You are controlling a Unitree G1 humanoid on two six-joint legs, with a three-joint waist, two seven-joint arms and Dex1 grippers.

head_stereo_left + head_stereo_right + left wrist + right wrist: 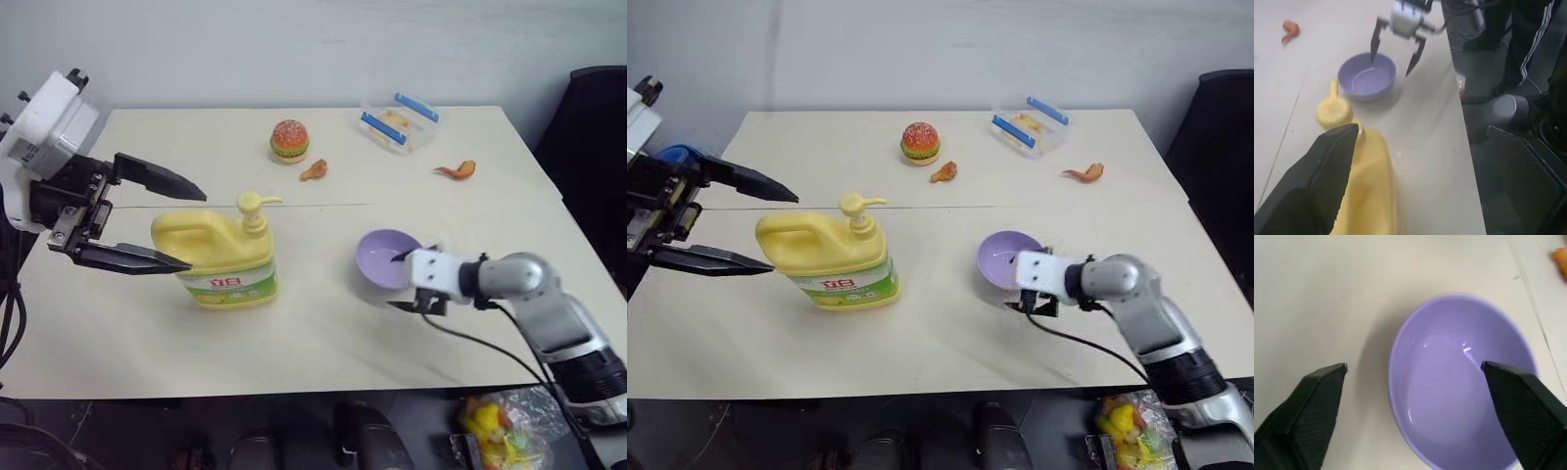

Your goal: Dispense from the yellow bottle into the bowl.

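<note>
2 end effectors, left and right, gape wide, empty; yellow bottle and bowl well apart, so dispensing seems undone.

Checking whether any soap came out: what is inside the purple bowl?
The purple bowl shows a smooth interior with a glossy, wet-looking sheen on its bottom; whether that is dispensed liquid cannot be told. The right gripper is open, one finger over the rim, covering part of the inside.

You have a yellow bottle of smooth, slightly glossy plastic with a paper-like printed label. The bowl is glossy smooth plastic with a wet sheen inside. The table is matt.
</note>
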